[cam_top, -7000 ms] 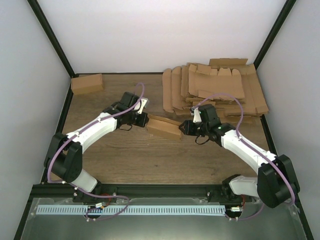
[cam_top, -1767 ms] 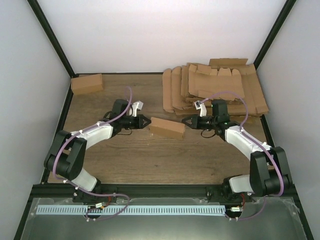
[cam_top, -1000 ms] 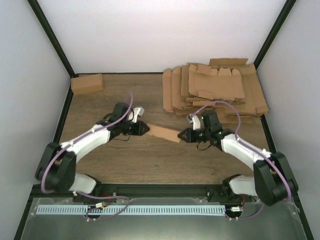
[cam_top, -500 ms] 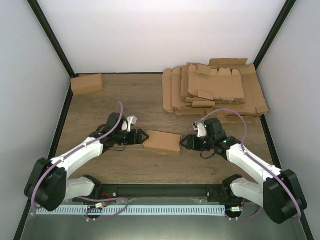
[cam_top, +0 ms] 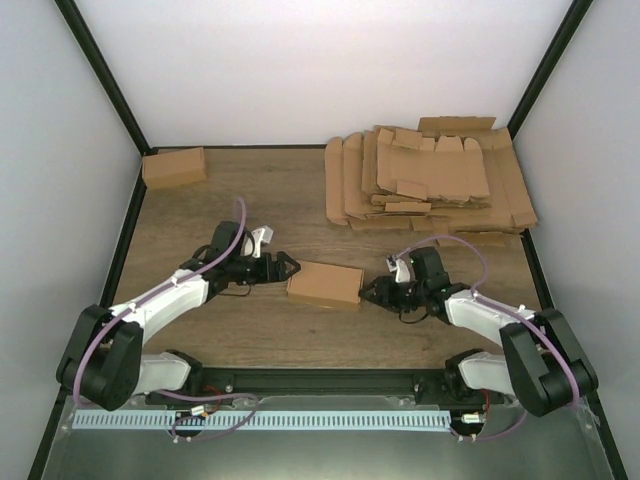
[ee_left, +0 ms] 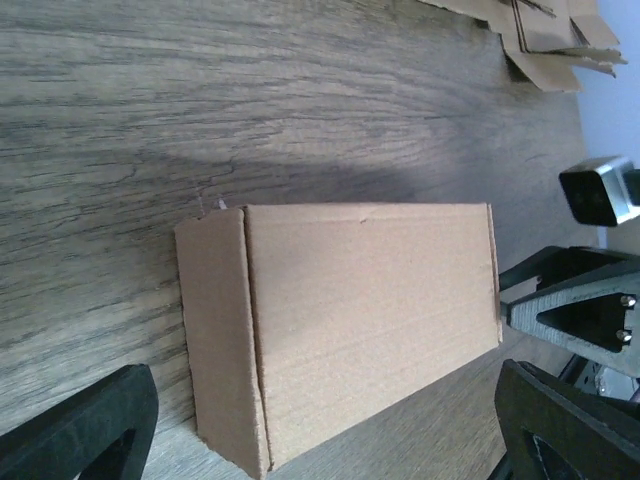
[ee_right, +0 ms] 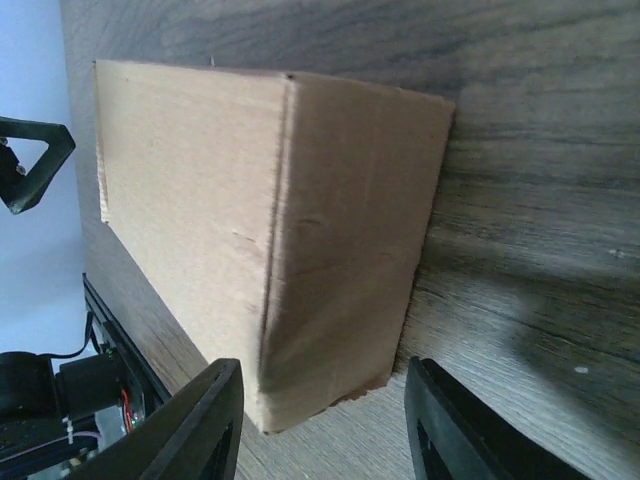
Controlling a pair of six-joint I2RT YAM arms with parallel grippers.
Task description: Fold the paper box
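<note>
The left gripper (cam_top: 287, 265) stands spread wide, its two black fingers (ee_left: 95, 430) set less far apart than the box is long, and nothing sits between them. The plain brown rectangular folded paper box (cam_top: 324, 284) lies just ahead of its tips on the wooden table (cam_top: 250, 200). The box rests flat, and in the left wrist view its near short end face shows a crisp vertical fold edge. The right gripper (cam_top: 369, 292) faces the box's opposite short end with its jaws parted. Its black fingers (ee_right: 200, 420) sit just short of that end, with a strip of bare wood showing between them, so it holds nothing. I cannot tell whether either claw brushes the cardboard. The box sits in the near middle of the table between the two claws, with its long edges running roughly left to right. Bare wood shows along its far long edge up to the heap of flat brown die-cut cardboard sheets (cam_top: 430, 180) at the far right. Bare wood also runs along its near edge to the black frame rail (cam_top: 330, 378). Well apart, in the far left corner, a small closed brown carton (cam_top: 174, 167) sits against the black corner post (cam_top: 100, 75).
</note>
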